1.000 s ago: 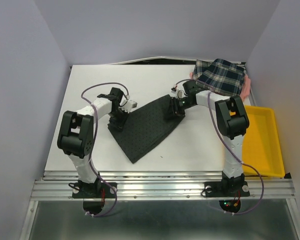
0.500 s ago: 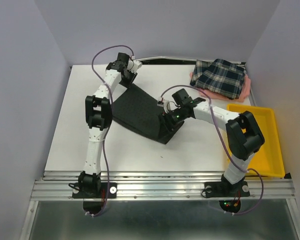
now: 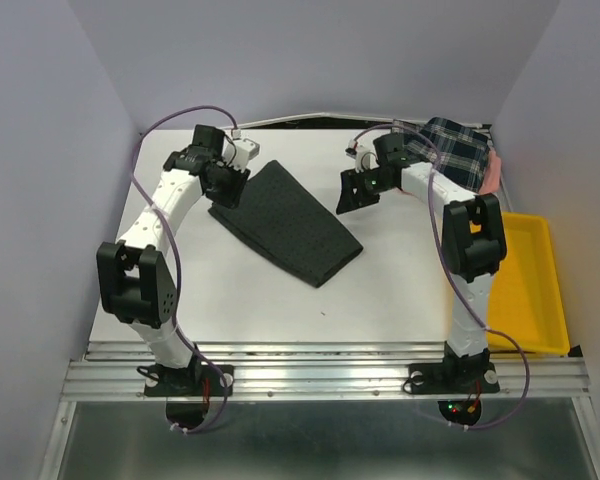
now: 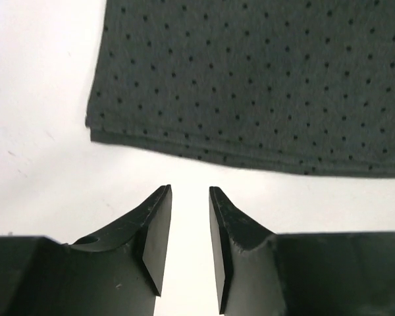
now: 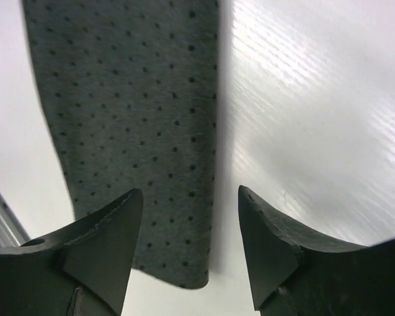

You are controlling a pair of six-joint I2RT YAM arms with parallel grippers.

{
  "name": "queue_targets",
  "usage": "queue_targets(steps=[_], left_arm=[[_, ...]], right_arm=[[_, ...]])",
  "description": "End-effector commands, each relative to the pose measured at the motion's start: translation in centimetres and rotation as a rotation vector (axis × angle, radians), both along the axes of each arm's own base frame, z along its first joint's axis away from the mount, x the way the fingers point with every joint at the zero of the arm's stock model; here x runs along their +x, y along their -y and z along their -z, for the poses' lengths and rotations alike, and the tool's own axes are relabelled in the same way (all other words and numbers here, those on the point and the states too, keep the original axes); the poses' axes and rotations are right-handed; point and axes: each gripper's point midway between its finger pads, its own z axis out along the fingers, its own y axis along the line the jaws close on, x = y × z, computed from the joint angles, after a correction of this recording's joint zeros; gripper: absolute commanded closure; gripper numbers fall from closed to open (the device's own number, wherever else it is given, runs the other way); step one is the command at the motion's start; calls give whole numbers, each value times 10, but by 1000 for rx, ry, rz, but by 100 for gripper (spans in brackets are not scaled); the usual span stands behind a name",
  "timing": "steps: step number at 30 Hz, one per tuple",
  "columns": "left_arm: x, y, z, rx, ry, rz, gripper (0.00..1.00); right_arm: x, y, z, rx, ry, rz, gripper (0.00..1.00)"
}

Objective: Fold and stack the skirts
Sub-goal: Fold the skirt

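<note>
Charcoal dotted skirt [image 3: 285, 222] lies folded flat, layered edges aligned.

No writing, label, brand, number or sign is legible on anything in the 3 views.

A white bench [image 3: 400, 300] fills the middle of the top view, matte and lightly scuffed. Plain pale lavender walls close it in: a back wall [image 3: 310, 60] at 12 o'clock, a left wall [image 3: 40, 200] at 9 o'clock and a right wall [image 3: 570, 120] at 3 o'clock. A dark gap [image 3: 320, 122] runs along the bench's far edge. At 6 o'clock a ribbed aluminium rail [image 3: 320, 375] borders it, with a dull grey metal sheet [image 3: 320, 440] below. The light is soft and even, and the right wrist view shows streaked glare [image 5: 316, 99] on the bench.
</note>
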Motion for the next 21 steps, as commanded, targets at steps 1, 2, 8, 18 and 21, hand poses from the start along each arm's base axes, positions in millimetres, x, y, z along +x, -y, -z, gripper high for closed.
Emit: queue_targets(steps=[1, 2, 8, 18, 21], left_arm=[[-41, -20, 42, 37, -150, -48, 62], [-47, -23, 49, 45, -172, -53, 63], [-58, -25, 92, 37, -251, -77, 65], [16, 0, 131, -34, -248, -89, 68], [44, 6, 132, -41, -221, -91, 68]], right_arm=[[-2, 0, 30, -75, -57, -10, 38], [-3, 2, 37, -87, -68, -7, 39], [-35, 12, 75, -125, -181, -10, 40], [-130, -25, 79, -70, -324, -110, 40], [-152, -49, 67, -27, -357, -136, 37]])
